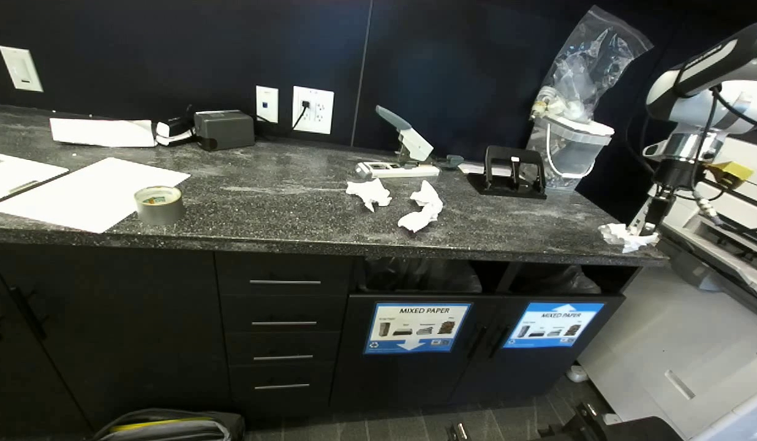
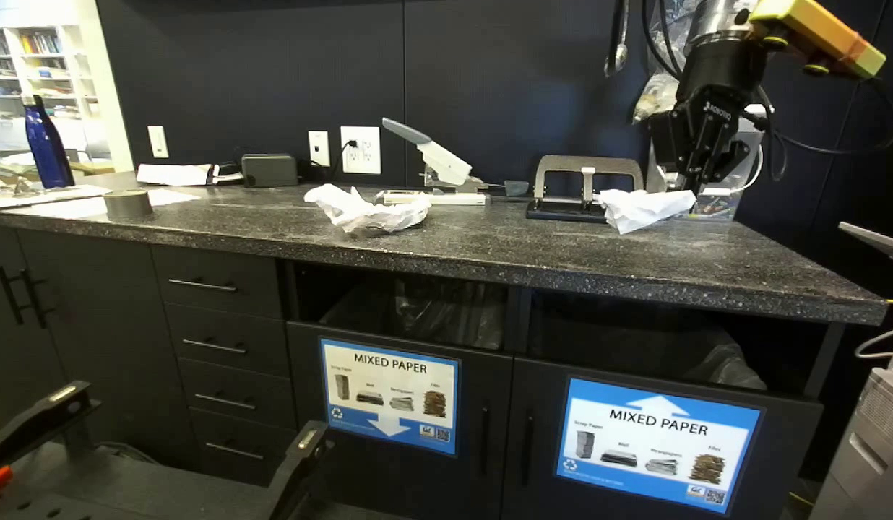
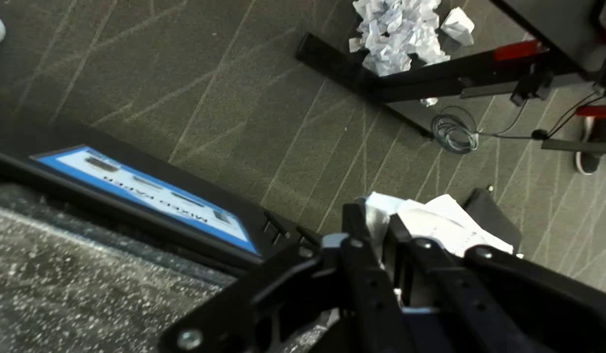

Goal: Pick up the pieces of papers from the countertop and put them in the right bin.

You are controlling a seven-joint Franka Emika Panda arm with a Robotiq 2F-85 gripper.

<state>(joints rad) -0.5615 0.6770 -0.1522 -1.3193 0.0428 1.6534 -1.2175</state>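
My gripper (image 1: 647, 226) is shut on a crumpled white piece of paper (image 1: 617, 234), out past the front edge by the countertop's right end. In the wrist view the held paper (image 3: 440, 223) is pinched between the fingers and spreads to the right, with floor beneath. Two more pieces of paper, a left one (image 1: 369, 192) and a right one (image 1: 424, 208), lie on the dark speckled countertop (image 1: 293, 214); in an exterior view they overlap as one white clump (image 2: 374, 211). The right bin (image 2: 732, 365) shows only its clear liner, through the opening below the countertop.
The left bin (image 1: 415, 275) has its own opening. A stapler (image 1: 409, 147), a hole punch (image 1: 514, 171) and a plastic tub (image 1: 565, 150) line the back. A tape roll (image 1: 159, 205) is at left. White crumpled papers (image 3: 398, 32) lie on the floor. A printer stands at right.
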